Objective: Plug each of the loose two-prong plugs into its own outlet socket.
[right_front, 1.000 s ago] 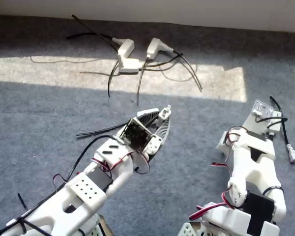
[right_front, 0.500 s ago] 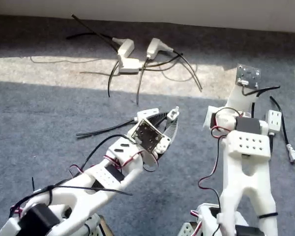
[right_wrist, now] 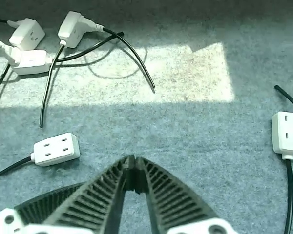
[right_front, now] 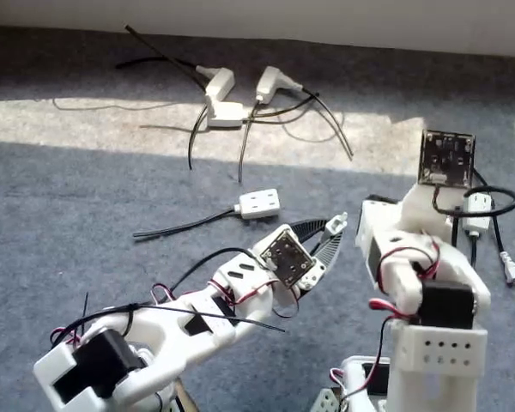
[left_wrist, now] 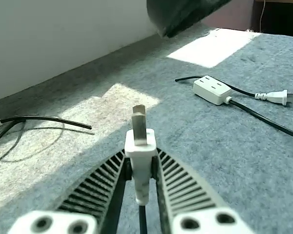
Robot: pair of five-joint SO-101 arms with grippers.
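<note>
Clamped in left gripper [left_wrist: 140, 163]: white two-prong plug [left_wrist: 138, 146], pinched by its body from both sides, prongs out past the tips. Gripped that way presumably to leave the prongs free for insertion and to prevent twisting under push. Raised off the carpet [right_front: 86, 257], near its middle, heading toward the far right corner.

Beyond the tips in the left wrist view: outlet socket [left_wrist: 212, 90], flat on the carpet near the right edge, slots up. Just past it, a second loose plug [left_wrist: 276, 96], on its side, unplugged. Judged the likeliest target for the held plug, given the heading.

Right gripper [right_wrist: 132, 178]: pressed together, nothing between, raised above the carpet, facing the far edge. Probably moving clear of the left arm's path.

Below and ahead of it, near the carpet's middle: second free socket [right_wrist: 55, 149], slots up, unfilled.

Near the far edge, in a sunlit strip: cluster of white connectors [right_wrist: 34, 58] among tangled black cords [right_wrist: 132, 53]. Apparently mated.

Task judged barely begun: one plug in hand, neither near socket filled.
</note>
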